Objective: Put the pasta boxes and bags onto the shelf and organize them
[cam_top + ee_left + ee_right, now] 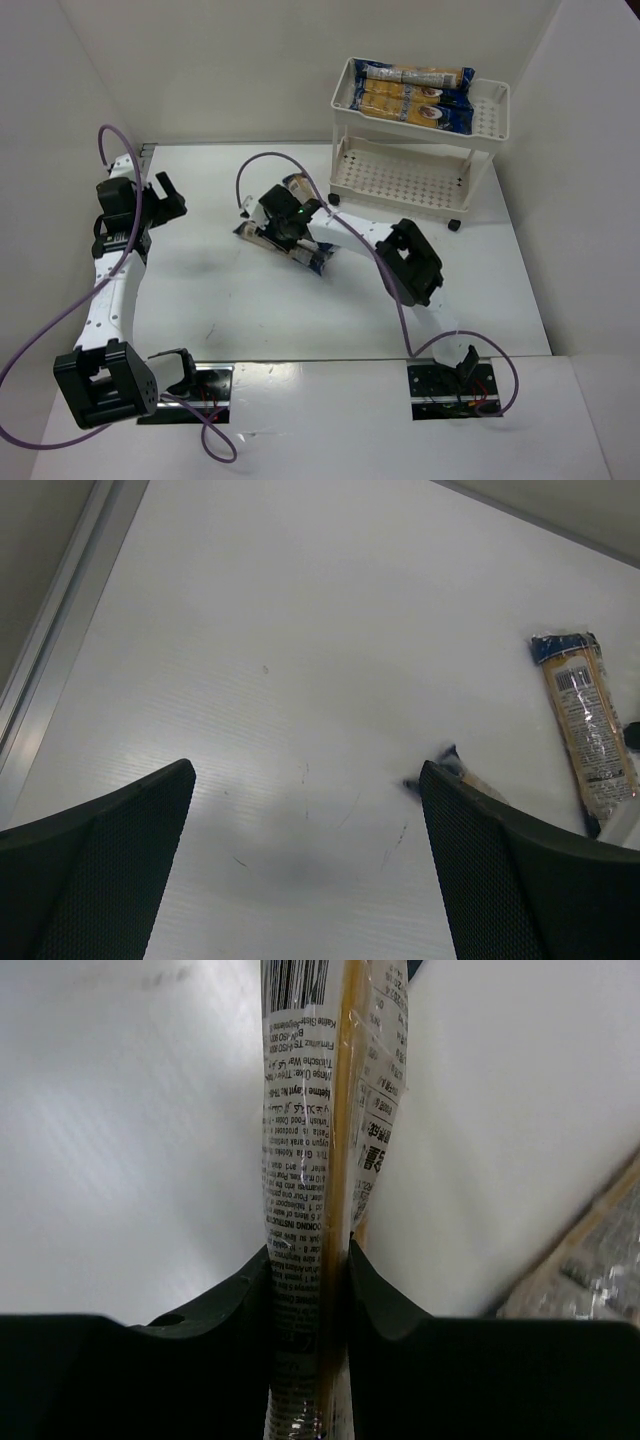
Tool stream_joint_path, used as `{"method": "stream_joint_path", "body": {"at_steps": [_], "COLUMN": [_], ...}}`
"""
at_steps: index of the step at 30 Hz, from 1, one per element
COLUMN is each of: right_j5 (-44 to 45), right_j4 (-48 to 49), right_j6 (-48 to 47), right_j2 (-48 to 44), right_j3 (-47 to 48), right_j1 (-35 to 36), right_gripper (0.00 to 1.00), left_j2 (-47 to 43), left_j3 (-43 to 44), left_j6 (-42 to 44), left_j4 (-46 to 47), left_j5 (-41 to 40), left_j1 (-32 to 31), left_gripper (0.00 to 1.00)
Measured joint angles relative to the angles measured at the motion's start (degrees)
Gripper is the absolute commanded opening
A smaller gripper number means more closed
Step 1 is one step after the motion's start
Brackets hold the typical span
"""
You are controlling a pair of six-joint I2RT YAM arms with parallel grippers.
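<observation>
1. Surface: white and flat, it carries the loose pasta near its middle, close to the shelf.
2. Shelf: it stands at the far right. At least two stowed bags lie lengthwise, side by side, on the top tier. I see none on the lower tier.
3. Loose bags: a small cluster lies under my right arm, crossing at angles. One neighbour bag lies just beside the one I have.
4. Held bag: long, narrow and slack, it is pinched across its width, with the pasta showing as an orange line inside the film. I cannot tell whether it has left the surface.
5. Right fingers: they are clamped hard on the held bag. I judge the best lift is straight up, so the neighbour is not dragged along. The bag looks likely to droop at both ends, so I should keep it level and move slowly. At the shelf I should clear the raised rim and turn the bag parallel to the stowed ones. Then I should lower it against them before letting go.
6. Left fingers: spread wide and holding nothing, they hang over the left side, clear of the right arm's path.
</observation>
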Motion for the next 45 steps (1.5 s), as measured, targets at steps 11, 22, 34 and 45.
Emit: {"method": "stream_joint_path", "body": {"at_steps": [11, 22, 34, 45], "right_j5": [6.6, 17.0, 11.6, 9.8], "right_j4": [-5.8, 14.9, 31.7, 35.9], "right_j6": [-12.7, -39.9, -58.6, -62.9], "right_j2": [-29.4, -51.1, -38.8, -21.4], "right_j3": [-21.0, -48.5, -48.3, -33.5], "right_j1": [3.4, -15.8, -29.7, -31.5], "right_gripper": [0.00, 0.00, 0.00, 0.64], "left_j2": [-1.3, -1.6, -1.6, -1.6], "left_j3": [-1.1, -1.1, -1.1, -1.1], "left_j6": [-1.4, -1.5, -1.5, -1.4], "left_j4": [1.5, 1.6, 1.6, 1.6], "left_j5": [1.1, 1.7, 1.9, 1.8], "left_j1": [0.0, 0.0, 0.0, 0.0], "left_gripper": [1.00, 1.00, 1.00, 1.00]}}
